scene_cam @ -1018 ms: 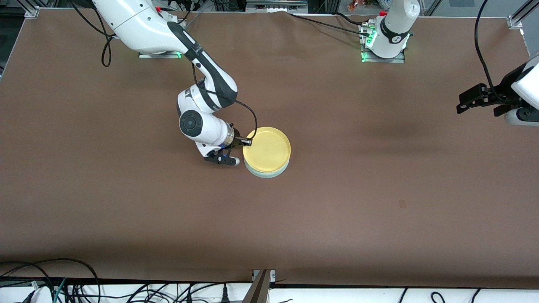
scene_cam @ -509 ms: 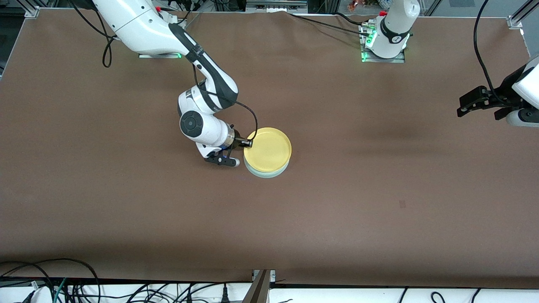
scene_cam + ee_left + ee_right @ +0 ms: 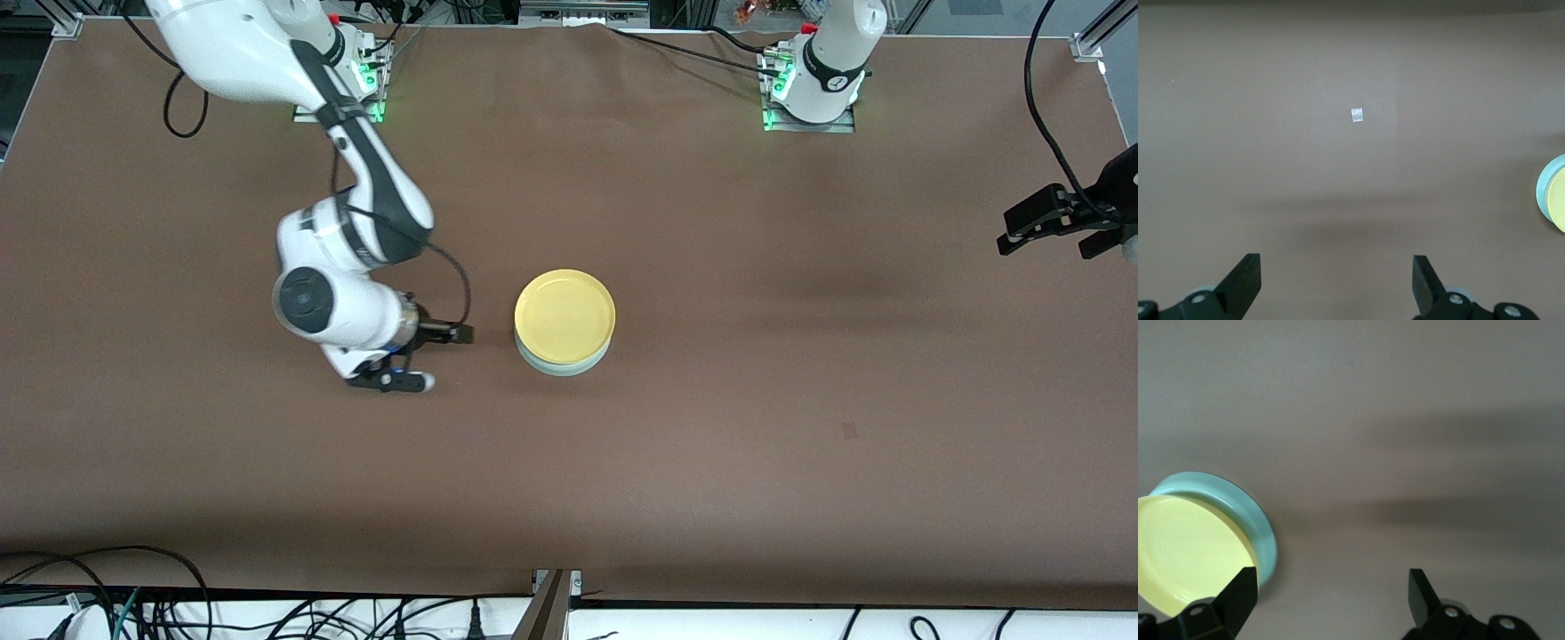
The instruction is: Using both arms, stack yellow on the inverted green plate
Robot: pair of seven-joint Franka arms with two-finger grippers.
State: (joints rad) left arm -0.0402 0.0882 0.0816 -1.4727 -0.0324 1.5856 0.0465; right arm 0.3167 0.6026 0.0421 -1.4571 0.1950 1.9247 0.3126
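Note:
The yellow plate (image 3: 564,316) lies right way up on the pale green plate (image 3: 562,365), which shows only as a rim beneath it, mid-table. My right gripper (image 3: 464,334) is open and empty, low over the table beside the stack toward the right arm's end, a short gap away. In the right wrist view the yellow plate (image 3: 1185,553) and the green plate (image 3: 1251,513) lie off to one side of the open gripper (image 3: 1333,580). My left gripper (image 3: 1009,240) is open and empty over the table's edge at the left arm's end. The left wrist view shows its gripper (image 3: 1336,263) over bare table, with the yellow plate (image 3: 1559,207) at the frame's edge.
A small white scrap (image 3: 1357,115) lies on the brown table (image 3: 800,400). Both arm bases stand along the table edge farthest from the front camera. Cables (image 3: 107,578) run along the nearest edge.
My right gripper let go of the yellow plate's rim and drew back toward the right arm's end. My left gripper moved farther out toward the left arm's end. The plates stayed put.

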